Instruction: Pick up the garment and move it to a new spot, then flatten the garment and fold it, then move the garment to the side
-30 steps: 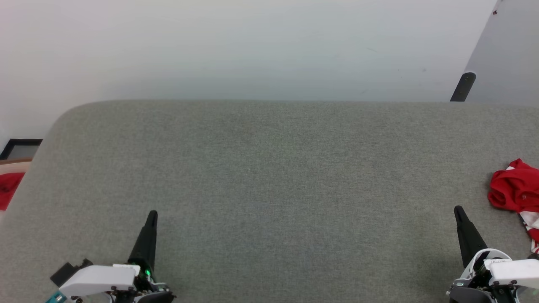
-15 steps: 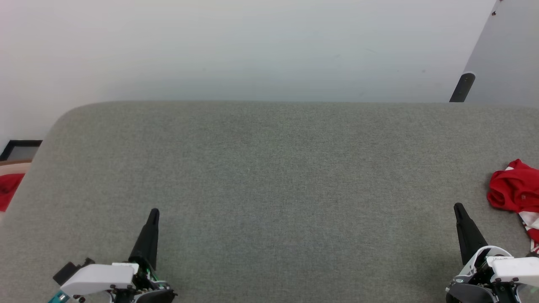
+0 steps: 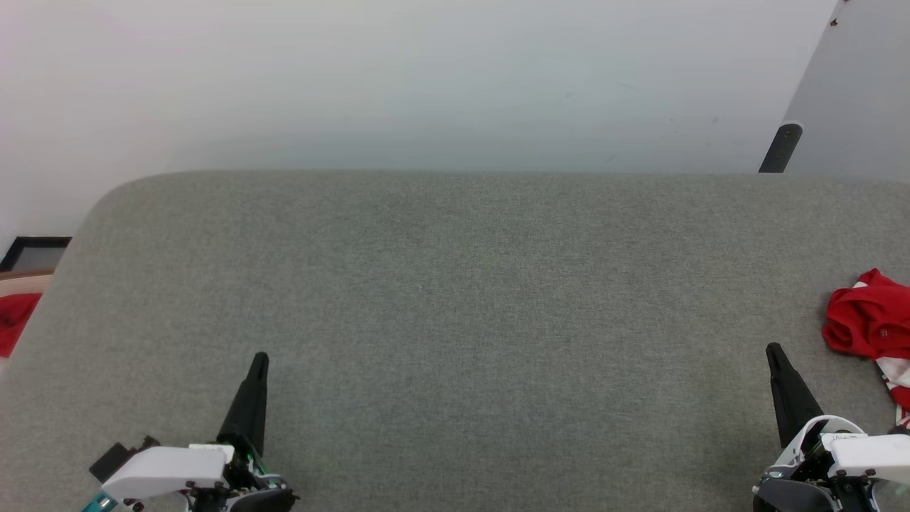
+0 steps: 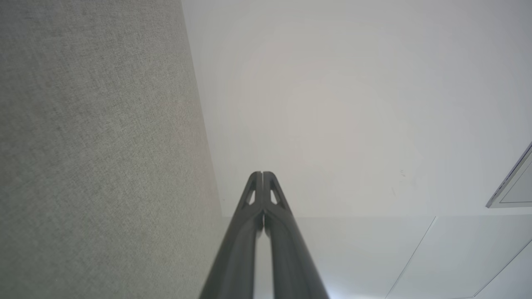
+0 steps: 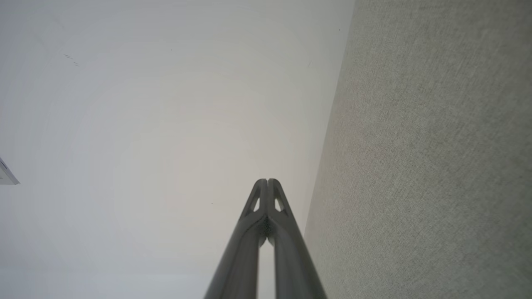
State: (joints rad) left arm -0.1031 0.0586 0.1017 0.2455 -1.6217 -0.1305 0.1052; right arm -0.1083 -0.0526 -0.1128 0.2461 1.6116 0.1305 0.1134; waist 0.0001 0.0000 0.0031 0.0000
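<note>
Both my left gripper (image 3: 260, 359) and my right gripper (image 3: 773, 350) are pinched shut and empty, by the table's (image 3: 455, 284) near edge. The shirt (image 3: 864, 316) lies bunched up at the table's right edge: waiting for pickup, or already put aside. Since a second ago my grippers kept still; the shirt stayed.
</note>
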